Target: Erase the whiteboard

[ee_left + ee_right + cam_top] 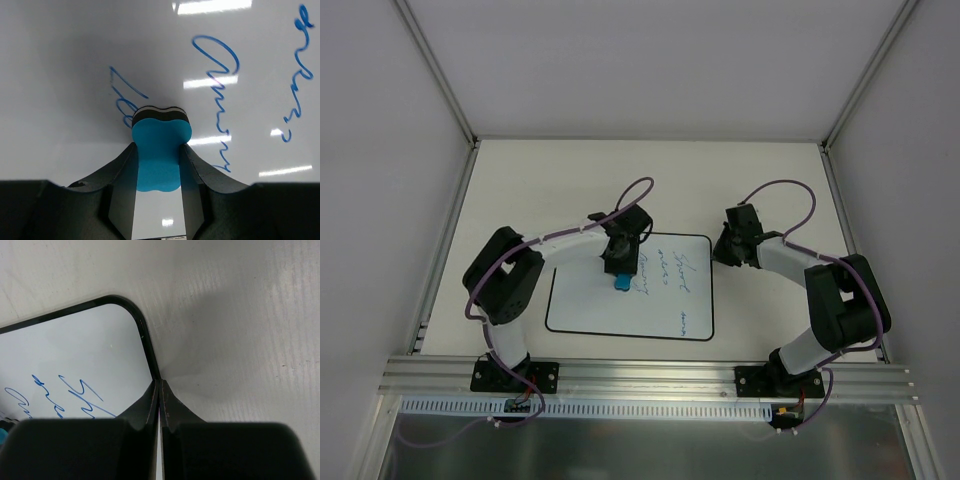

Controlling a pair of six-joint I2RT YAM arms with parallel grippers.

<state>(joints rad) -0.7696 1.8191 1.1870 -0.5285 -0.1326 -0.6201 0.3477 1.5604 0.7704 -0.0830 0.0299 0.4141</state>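
As the top external camera showed it: the large flat white rectangular whiteboard with a thin black border (585,312) lay on the pale table (520,190) between the two arms. Blue handwriting (676,276) ran across its middle and right part, so the erasing looked barely begun, if begun at all.
Left arm, same view: the left gripper (620,268) stood over the board's upper middle, with the small blue foam eraser block (621,284) at its tip.
Right arm, same view: the right gripper (728,250) sat just beside the board's upper right corner.
Left wrist view: the fingers (122,175) clamped the eraser by its narrow waist. Its dark felt end met the board right beside a blue word, and more words stood unwiped to the right.
Right wrist view: the jaws were pressed together with nothing between them, their tips at the board's black edge just below a rounded corner. Whether they touched it could not be told.
Left to do: by my judgement, nearly all the writing.
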